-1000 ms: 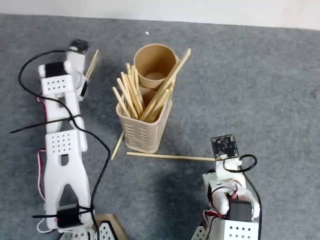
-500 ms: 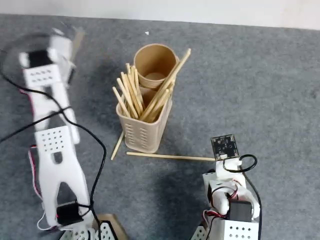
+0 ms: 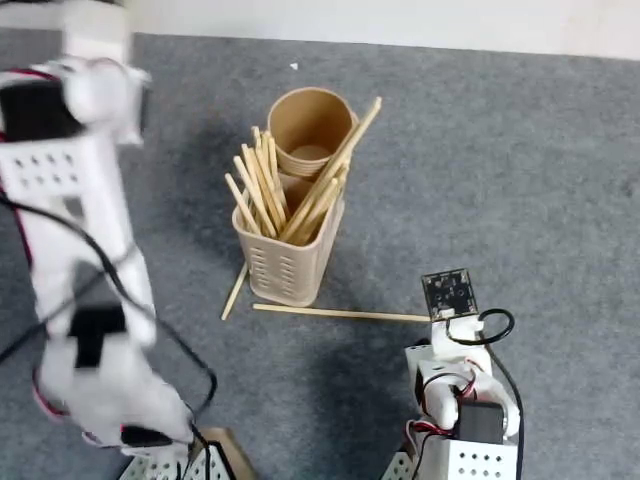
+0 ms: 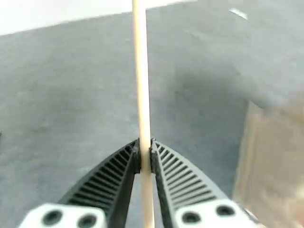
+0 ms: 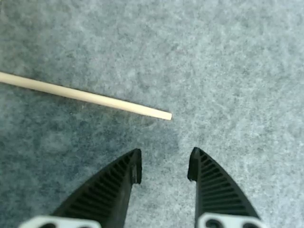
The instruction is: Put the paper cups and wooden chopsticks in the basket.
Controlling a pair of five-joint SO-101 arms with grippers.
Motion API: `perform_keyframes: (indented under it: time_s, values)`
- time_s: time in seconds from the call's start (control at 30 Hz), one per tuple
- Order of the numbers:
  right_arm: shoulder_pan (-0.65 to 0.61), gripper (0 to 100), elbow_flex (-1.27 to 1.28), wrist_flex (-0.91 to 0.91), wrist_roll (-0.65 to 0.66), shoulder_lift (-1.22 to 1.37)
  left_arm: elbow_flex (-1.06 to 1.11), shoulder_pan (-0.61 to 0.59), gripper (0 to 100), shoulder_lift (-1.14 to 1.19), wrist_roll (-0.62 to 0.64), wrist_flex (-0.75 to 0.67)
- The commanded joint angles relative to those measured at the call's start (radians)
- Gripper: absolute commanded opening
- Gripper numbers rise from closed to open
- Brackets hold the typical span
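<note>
Left gripper (image 4: 145, 154) clamped on held chopstick (image 4: 141, 85), right gripper (image 5: 164, 166) parted over the table just short of the loose chopstick (image 5: 85, 97) end; basket (image 3: 285, 265) mid-table, toward the far edge, holds paper cups (image 3: 310, 125) and chopstick bundle (image 3: 262, 190)

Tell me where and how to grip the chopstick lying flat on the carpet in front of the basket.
The chopstick is probably best pinched near its free end, which lies close to the open right pincer. Come straight down with the jaws across its width. It is thin and lies flat on the carpet, so a sideways approach would likely roll it.
</note>
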Motion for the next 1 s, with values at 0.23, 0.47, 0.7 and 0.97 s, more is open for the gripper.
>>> perform_keyframes:
  time_s: [0.23, 0.47, 0.7, 0.97]
  values:
    - [0.012, 17.0, 0.117, 0.005, 0.009, -0.012, 0.628, 0.39, 0, -0.561, 0.08, -0.425]
    - [0.012, 17.0, 0.117, 0.005, 0.009, -0.012, 0.923, 0.463, 0, -0.647, 0.138, -0.818]
    - [0.012, 17.0, 0.117, 0.005, 0.009, -0.012, 1.383, 0.483, 0, -0.794, 0.138, -1.212]
    - [0.012, 17.0, 0.117, 0.005, 0.009, -0.012, 1.682, 0.467, 9, -0.905, 0.141, -1.323]
